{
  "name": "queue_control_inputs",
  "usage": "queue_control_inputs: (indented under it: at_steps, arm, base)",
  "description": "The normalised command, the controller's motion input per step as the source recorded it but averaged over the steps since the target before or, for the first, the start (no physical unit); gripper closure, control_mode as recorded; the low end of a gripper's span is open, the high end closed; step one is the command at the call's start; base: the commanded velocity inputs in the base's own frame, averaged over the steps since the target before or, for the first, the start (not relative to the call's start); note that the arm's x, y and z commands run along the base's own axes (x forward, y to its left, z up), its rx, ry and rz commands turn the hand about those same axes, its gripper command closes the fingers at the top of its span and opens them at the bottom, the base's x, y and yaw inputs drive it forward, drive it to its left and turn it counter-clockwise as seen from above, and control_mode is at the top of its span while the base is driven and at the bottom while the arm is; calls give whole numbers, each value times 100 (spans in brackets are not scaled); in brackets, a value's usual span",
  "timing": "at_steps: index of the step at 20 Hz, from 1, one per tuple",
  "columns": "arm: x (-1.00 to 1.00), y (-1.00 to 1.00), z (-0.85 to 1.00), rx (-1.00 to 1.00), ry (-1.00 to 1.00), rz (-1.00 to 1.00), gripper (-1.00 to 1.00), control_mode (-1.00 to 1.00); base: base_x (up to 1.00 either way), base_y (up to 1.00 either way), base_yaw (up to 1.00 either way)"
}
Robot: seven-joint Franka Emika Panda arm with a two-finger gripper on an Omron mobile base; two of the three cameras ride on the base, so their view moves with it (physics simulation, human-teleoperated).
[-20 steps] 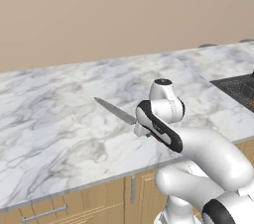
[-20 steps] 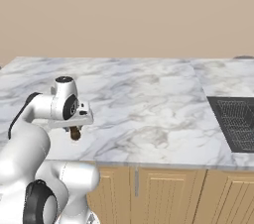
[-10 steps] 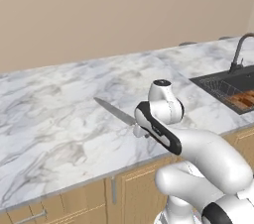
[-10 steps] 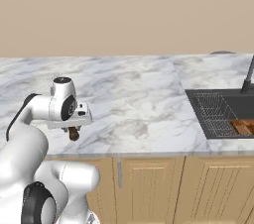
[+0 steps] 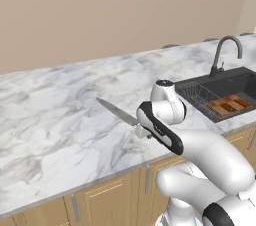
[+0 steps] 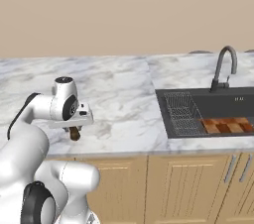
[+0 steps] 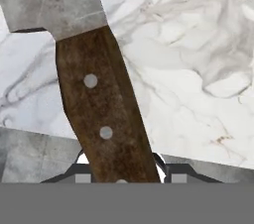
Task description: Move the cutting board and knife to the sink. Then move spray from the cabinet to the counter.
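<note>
wooden-handled: 1 knife [image 7: 101,114] in claw [image 7: 121,171], seemingly gripped.

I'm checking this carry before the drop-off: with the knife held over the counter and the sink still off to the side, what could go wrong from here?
1. The gripper holds the knife by the handle end only, the long blade sticking out sideways; it could swing or slip in the jaws.
2. The cutting board already lies in the sink; a dropped knife could land on it and bounce.
3. The faucet stands at the basin; the blade might clip it.
</note>
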Motion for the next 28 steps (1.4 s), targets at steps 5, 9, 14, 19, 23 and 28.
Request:
queue_control_inputs:
  at_steps: [5, 9, 14, 19, 23, 28]
  arm:
    - [0, 0, 0, 0, 0, 0, 100, 100]
    - [0, 0, 0, 0, 0, 0, 100, 100]
    - [0, 0, 0, 0, 0, 0, 100, 100]
    - [0, 0, 0, 0, 0, 0, 100, 100]
    - [0, 0, 0, 0, 0, 0, 100, 100]
    - [0, 0, 0, 0, 0, 0, 100, 100]
  base:
    - [12, -68, 0]
    - [18, -67, 0]
    - [18, -69, 0]
    - [16, -69, 0]
    - [12, -70, 0]
    - [11, -68, 0]
